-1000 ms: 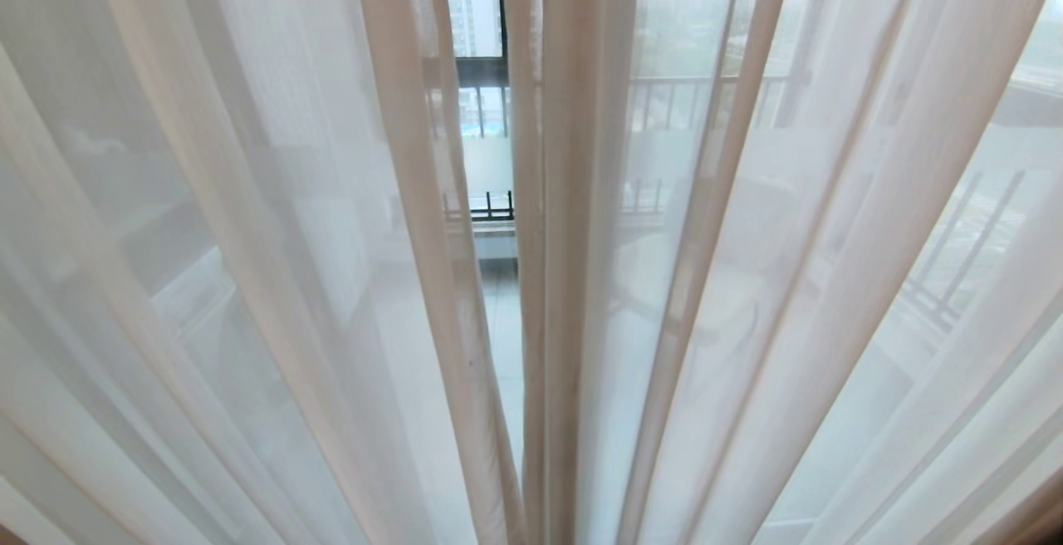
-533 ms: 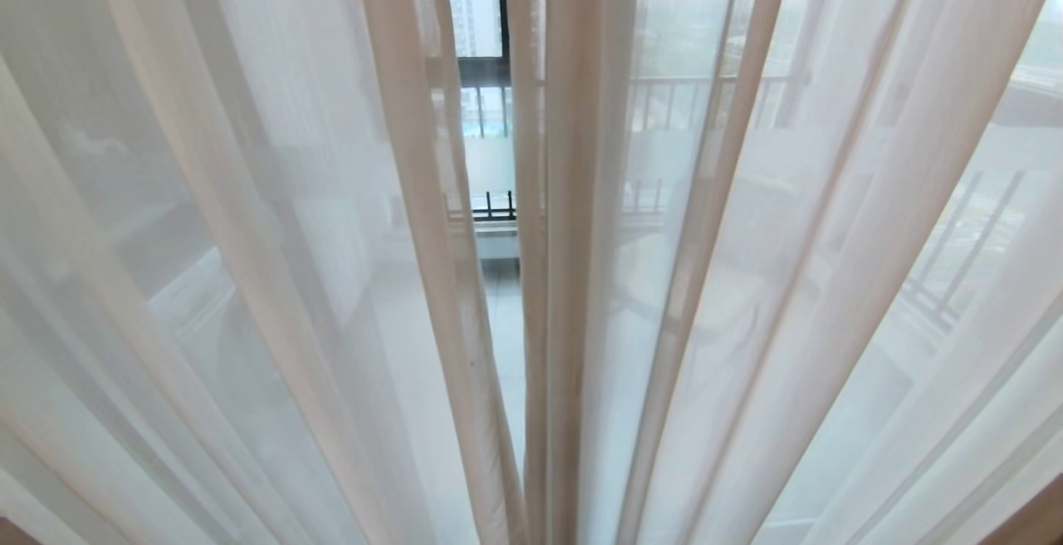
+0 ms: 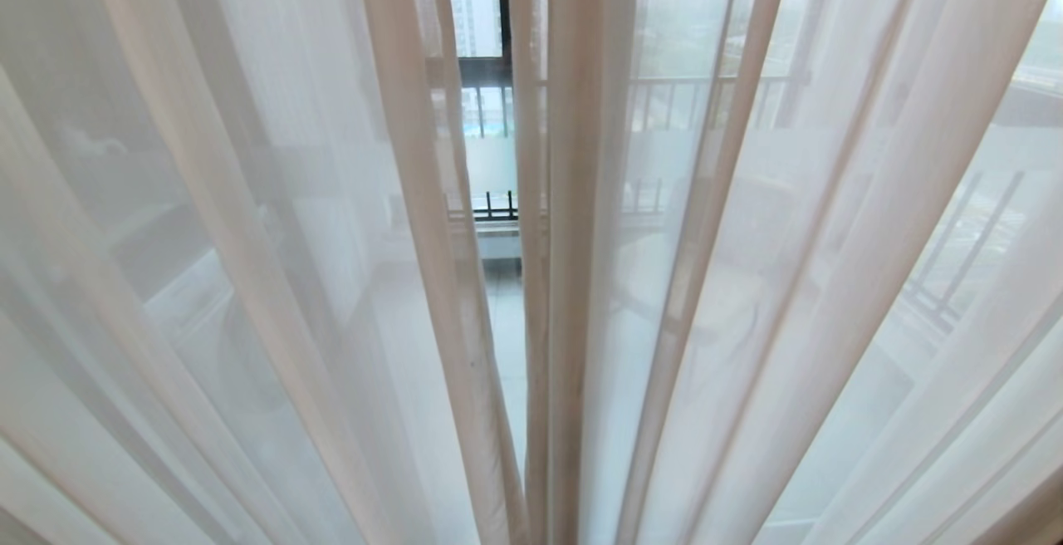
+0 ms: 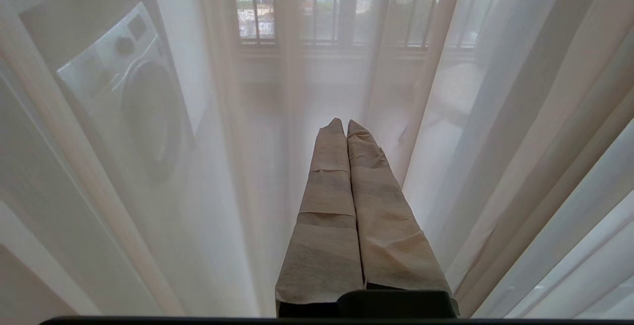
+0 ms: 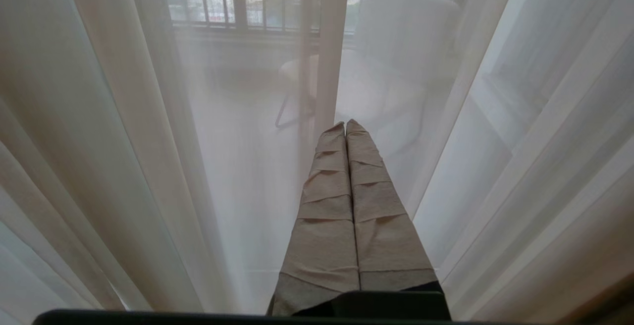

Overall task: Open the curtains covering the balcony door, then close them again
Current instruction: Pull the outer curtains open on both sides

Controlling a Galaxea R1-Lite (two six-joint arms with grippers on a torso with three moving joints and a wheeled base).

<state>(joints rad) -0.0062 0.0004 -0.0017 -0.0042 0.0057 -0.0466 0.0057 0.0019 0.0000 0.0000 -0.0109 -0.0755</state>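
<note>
I see the sheer curtains (image 3: 274, 279) hanging drawn across the whole head view, their pleats meeting near the middle with only a narrow gap. Through that gap I make out the balcony door (image 3: 501, 5), its dark frame and frosted band. My left hand (image 4: 345, 126) has its tape-wrapped fingers pressed together, holding nothing, pointing at the sheers with a washing machine (image 4: 133, 92) dimly visible behind. My right hand (image 5: 345, 127) is likewise closed and empty, facing the fabric with a pale chair (image 5: 396, 52) beyond.
</note>
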